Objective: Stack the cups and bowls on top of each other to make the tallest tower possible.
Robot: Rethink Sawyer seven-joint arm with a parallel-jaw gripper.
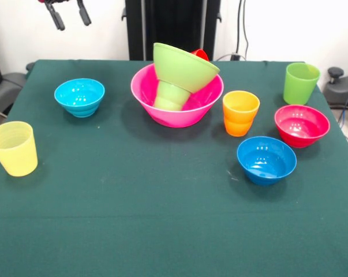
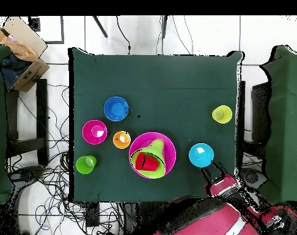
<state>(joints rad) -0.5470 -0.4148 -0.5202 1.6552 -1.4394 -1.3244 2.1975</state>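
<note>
We saw the tower (image 1: 177, 86) leaning in the large pink bowl (image 1: 162, 112) at the table's (image 1: 162, 231) far middle, the lime green bowl (image 1: 185, 66) tipped over the small green cup (image 1: 171, 95). The gripper (image 1: 70, 16) hung apart, fingers spread, empty.

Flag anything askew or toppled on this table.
The lime green bowl sits tilted on the small green cup inside the pink bowl, leaning on its rim. The red cup lies on its side in it. The rest stands upright.
</note>
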